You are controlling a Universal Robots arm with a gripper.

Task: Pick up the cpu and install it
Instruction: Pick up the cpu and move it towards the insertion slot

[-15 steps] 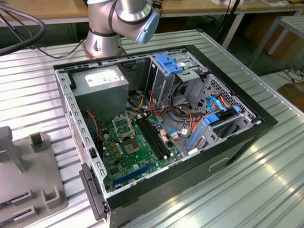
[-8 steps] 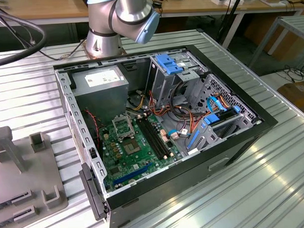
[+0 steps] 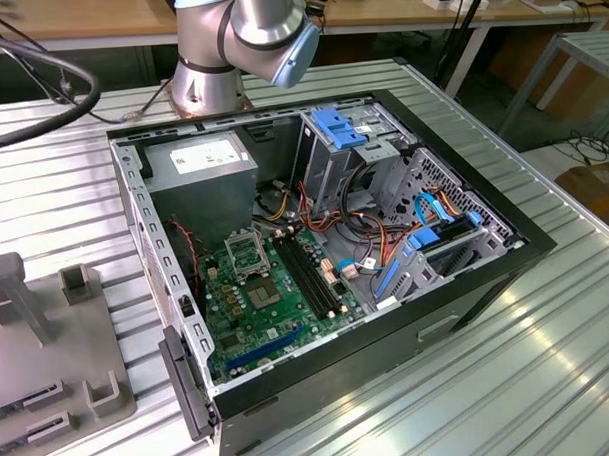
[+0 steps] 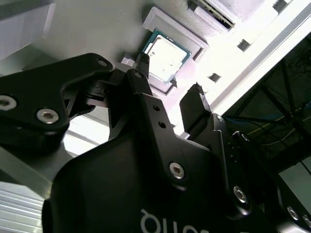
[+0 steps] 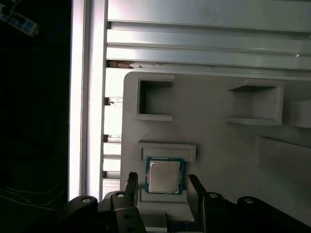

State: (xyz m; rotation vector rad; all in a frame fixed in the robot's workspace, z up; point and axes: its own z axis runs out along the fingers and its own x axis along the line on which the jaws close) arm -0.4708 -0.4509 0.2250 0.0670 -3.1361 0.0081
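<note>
The cpu [image 5: 165, 175] is a small square chip with a pale metal face and a green-blue rim. It lies flat in a raised square seat of a grey holder tray [image 5: 218, 145]. In the second wrist view the cpu [image 4: 165, 57] lies just beyond the fingertips. My gripper [image 5: 162, 183] is open, with one black finger [image 5: 131, 182] on each side of the chip and a little above it, holding nothing. The motherboard's square metal-framed socket [image 3: 247, 252] sits inside the open computer case [image 3: 505, 241] in the exterior view.
Two empty square pockets [image 5: 154, 99] [image 5: 255, 104] lie farther along the holder tray. The tray rests on a ribbed metal table [image 5: 194, 43]. In the exterior view the grey holder [image 3: 49, 347] stands at the left of the case, and the arm's base [image 3: 209, 71] stands behind it.
</note>
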